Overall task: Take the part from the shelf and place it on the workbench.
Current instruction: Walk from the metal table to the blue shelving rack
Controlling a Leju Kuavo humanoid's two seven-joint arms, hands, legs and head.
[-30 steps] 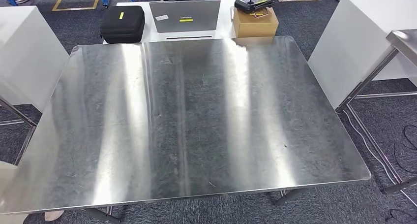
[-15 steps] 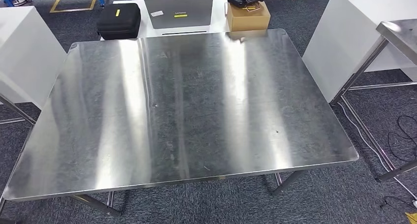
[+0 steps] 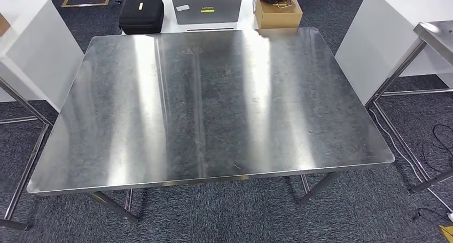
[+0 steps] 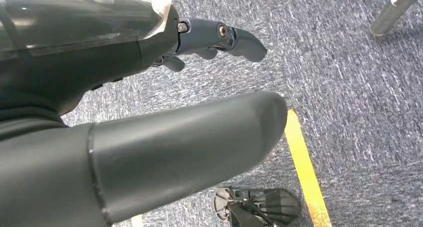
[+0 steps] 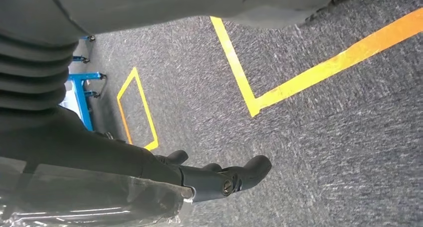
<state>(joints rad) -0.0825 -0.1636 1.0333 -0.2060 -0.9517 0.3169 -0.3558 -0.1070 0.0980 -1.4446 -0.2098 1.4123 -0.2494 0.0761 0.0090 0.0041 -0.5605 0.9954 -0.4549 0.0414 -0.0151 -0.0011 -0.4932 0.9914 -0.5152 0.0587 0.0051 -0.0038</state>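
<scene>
Both hands, left hand (image 4: 149, 112) and right hand (image 5: 149, 177), hang with fingers apart (holding nothing) over carpet, so walking risks bumping the steel table (image 3: 213, 109).

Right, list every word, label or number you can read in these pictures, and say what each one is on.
Nothing reads with certainty.
Laptop: a yellow logo strip on the lid, too small to read.
Laptop: a white sticker, too small to read.
Black case: a yellow tag, no legible text.
Cardboard box: no print can be made out.
Steel workbench: no markings.
Yellow floor tape in the wrist views: plain lines, no text.
</scene>
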